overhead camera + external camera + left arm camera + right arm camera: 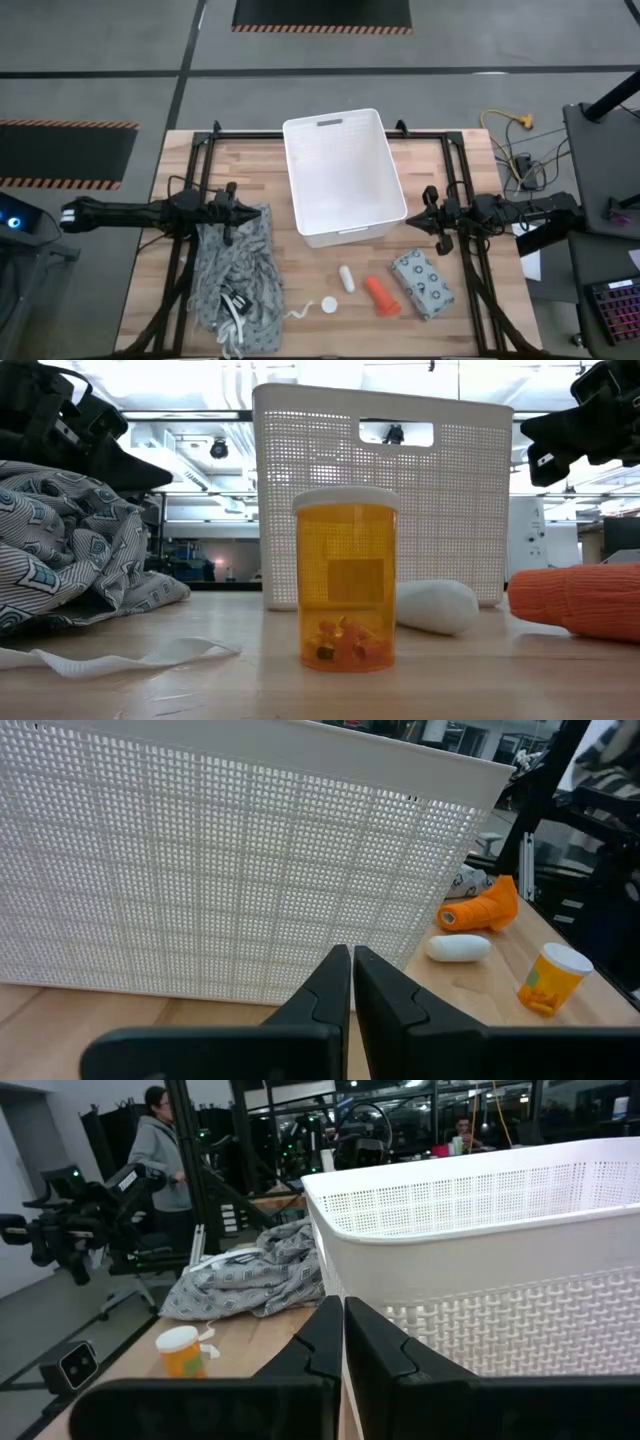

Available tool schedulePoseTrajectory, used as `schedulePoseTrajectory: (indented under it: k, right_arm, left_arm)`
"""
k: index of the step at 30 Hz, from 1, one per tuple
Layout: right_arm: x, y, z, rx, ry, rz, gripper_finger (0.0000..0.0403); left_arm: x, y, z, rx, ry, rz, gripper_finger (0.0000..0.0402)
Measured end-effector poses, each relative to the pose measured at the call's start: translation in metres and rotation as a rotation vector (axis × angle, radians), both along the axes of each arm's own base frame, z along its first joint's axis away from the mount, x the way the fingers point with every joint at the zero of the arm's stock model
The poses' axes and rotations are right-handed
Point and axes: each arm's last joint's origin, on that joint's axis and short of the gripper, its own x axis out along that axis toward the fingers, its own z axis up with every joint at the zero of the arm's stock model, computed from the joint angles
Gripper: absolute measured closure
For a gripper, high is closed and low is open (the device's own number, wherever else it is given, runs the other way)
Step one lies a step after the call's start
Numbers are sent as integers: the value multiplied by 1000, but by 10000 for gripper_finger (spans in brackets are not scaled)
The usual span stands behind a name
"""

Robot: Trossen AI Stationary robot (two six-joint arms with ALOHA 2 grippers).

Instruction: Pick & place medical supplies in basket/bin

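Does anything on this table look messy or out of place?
Mostly the grey patterned cloth, crumpled in a heap at the table's left front, with a white string trailing out of it. The white basket also sits slightly skewed to the table's edges. Nothing looks spilled or broken.

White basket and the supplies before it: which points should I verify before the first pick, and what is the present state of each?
1. White basket empty, room inside: ok.
2. Amber pill bottle, small white bottle, orange roll and grey-blue packet all on the table, outside the basket: ok.
3. Pill bottle upright, cap on: ok.
4. Right gripper open for a grasp: not ok, shut.
5. Left gripper open: not ok, shut.
6. White string clear of the pill bottle: cannot tell.
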Motion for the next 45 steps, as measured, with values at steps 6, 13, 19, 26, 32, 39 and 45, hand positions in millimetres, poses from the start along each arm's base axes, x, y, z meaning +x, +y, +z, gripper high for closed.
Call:
schedulePoseTrajectory:
  k: [6,13,19,26,32,39,45]
  right_arm:
    - [0,0,0,0,0,0,394]
    - [0,0,0,0,-1,0,394]
    - [0,0,1,22,-11,1,394]
    - [0,1,5,551,18,70,394]
    - [0,-4,3,762,-1,-88,394]
    - [0,-5,10,830,-88,-99,361]
    - [2,-1,19,896,-119,39,286]
  left_arm:
    - [0,0,0,0,0,0,402]
    - [0,0,0,0,1,0,402]
    - [0,0,0,0,1,0,402]
    - [0,0,0,0,1,0,402]
    - [0,0,0,0,0,0,402]
    - [0,0,0,0,0,0,402]
    - [0,0,0,0,0,0,402]
